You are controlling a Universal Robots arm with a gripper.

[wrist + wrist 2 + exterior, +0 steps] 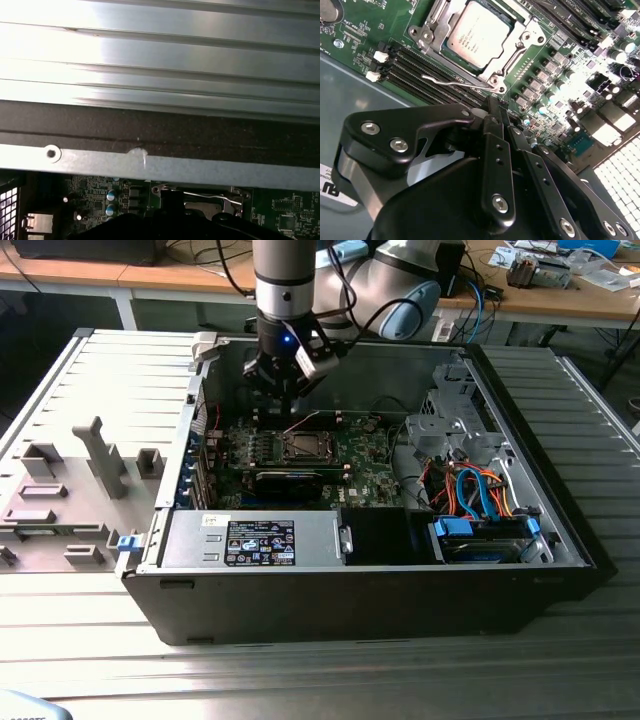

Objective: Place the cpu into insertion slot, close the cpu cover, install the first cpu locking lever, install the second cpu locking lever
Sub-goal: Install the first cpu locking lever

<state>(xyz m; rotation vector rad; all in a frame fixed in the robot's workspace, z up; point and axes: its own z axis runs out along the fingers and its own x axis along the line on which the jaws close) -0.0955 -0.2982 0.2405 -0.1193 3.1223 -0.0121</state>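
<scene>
Looking at the exterior view, the gripper (287, 390) is seen hanging inside the open computer case (520, 570), just over the far edge of the green motherboard (370, 475). The insertion slot (303, 447) lies a bit nearer the camera than the gripper, pretty much straight in front of it.

In the second wrist view the cpu (476, 32) is already seated in the slot, silver top up, and the cpu cover (522, 42) is folded down around it, so the chip shows through the big square opening. One thin wire locking lever (455, 81) is seen standing partly raised from the socket corner closest to the gripper, its free end angled away from the socket edge over the black memory slots, and it doesn't look hooked down yet, though that's a judgement call. The gripper's black fingers (496, 120) are pressed together with nothing pinched between them, tips sitting just short of that lever, near its bent end by the cover's corner.

So the lever is what's nearest, running crosswise just ahead of the fingertips.
</scene>
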